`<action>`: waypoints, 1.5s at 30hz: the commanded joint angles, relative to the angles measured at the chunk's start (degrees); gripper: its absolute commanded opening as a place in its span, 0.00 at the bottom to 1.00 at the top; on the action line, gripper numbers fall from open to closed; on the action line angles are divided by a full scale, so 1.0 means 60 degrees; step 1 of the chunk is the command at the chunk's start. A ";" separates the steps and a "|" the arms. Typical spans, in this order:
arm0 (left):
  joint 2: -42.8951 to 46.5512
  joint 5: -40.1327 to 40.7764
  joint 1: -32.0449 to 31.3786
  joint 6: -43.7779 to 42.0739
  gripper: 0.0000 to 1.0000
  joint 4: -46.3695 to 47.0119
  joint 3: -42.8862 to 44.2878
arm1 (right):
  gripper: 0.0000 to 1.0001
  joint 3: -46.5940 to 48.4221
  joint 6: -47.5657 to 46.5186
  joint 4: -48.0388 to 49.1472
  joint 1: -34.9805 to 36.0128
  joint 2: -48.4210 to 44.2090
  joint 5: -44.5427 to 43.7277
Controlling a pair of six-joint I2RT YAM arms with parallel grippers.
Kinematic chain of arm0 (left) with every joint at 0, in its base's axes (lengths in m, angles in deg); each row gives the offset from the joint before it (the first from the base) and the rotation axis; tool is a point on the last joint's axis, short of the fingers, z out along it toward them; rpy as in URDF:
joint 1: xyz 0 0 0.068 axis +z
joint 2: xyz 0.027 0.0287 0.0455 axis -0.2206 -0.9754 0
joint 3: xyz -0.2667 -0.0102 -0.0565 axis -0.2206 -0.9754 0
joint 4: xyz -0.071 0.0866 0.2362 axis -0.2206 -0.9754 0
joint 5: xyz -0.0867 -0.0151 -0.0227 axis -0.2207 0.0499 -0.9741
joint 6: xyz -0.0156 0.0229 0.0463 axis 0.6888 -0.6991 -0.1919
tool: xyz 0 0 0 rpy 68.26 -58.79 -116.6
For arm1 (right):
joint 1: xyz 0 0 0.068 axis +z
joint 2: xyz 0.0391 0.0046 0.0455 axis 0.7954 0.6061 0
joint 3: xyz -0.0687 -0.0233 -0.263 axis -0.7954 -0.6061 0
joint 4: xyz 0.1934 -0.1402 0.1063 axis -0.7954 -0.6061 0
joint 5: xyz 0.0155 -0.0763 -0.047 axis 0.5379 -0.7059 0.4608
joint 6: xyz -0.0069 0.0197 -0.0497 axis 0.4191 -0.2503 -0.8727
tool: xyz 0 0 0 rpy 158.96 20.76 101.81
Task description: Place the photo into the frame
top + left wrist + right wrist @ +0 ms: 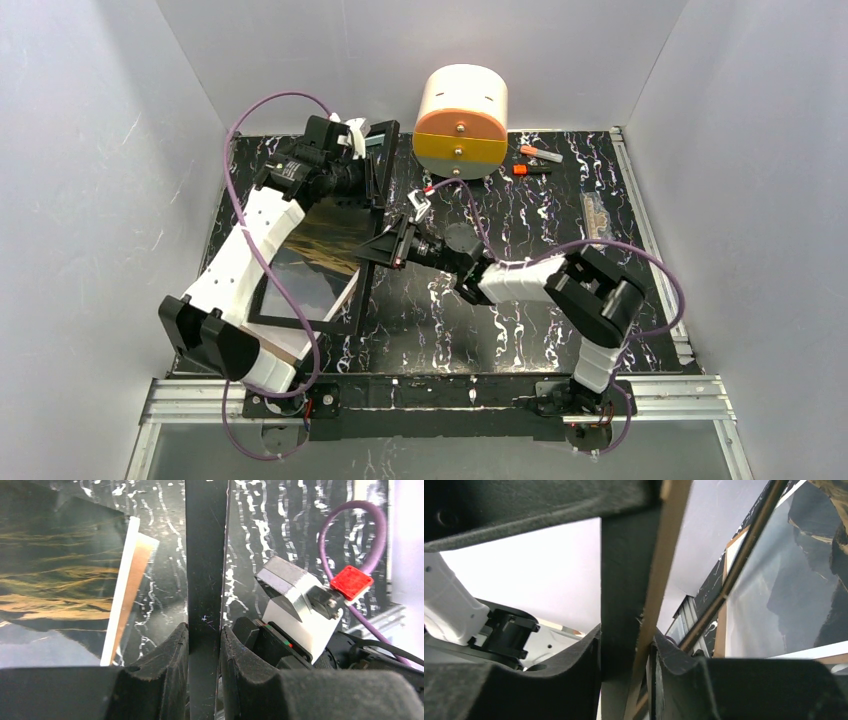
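The frame (366,290) is lifted on edge and tilted over the left half of the table. My left gripper (365,180) is shut on its right black border (204,555), which runs between the jaws (204,640). My right gripper (392,248) is closing on the frame's right side, with the black front and the tan rim (663,565) between the jaws (636,652). The photo (335,235), a golden-brown mountain landscape, lies under the raised frame. It also shows in the left wrist view (50,575) and in the right wrist view (794,590).
A brown backing board (288,348) lies under the photo at the near left, and its edge shows in the left wrist view (134,575). A cream and orange cylinder (461,120) stands at the back. Orange pens (535,160) and a small strip (594,215) lie at the back right. White walls close in both sides.
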 commanded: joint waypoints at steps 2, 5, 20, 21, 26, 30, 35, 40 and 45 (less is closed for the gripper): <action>0.0889 -0.0665 -0.0016 0.0556 0.00 0.0444 0.0461 | 0.29 -0.0387 -0.0052 0.0342 0.0112 -0.1788 -0.0864; 0.1094 -0.1106 -0.0023 0.0674 0.12 0.0808 0.0332 | 0.18 -0.0022 -0.0464 -0.1590 0.0111 -0.2599 -0.1184; 0.1422 -0.1716 -0.0023 0.0873 0.98 0.2347 0.0599 | 0.11 0.2217 -0.1620 -1.0488 0.0087 -0.4728 -0.1993; 0.1421 -0.1750 -0.0023 0.0917 0.98 0.2451 0.0667 | 0.11 0.2298 -0.1709 -1.0888 0.0074 -0.4799 -0.1989; 0.1445 -0.1603 -0.0023 0.0861 0.98 0.2638 0.0911 | 0.11 0.3037 -0.2430 -1.3234 -0.0083 -0.5219 -0.2231; 0.1751 -0.0861 -0.0016 0.0592 0.98 0.2476 0.0674 | 0.11 0.4114 -0.3082 -1.5480 -0.0246 -0.5191 -0.2237; 0.2191 -0.0098 -0.0023 0.0351 0.98 0.2374 -0.0091 | 0.11 0.4702 -0.3247 -1.6684 -0.0793 -0.5543 -0.1964; 0.2388 0.0437 -0.0021 0.0197 0.98 0.2311 -0.0860 | 0.08 0.5525 -0.3286 -1.7546 -0.1356 -0.5610 -0.1541; 0.2401 0.1124 -0.0023 0.0130 0.98 0.2505 -0.2159 | 0.06 0.5961 -0.3113 -1.7404 -0.1658 -0.5750 -0.0899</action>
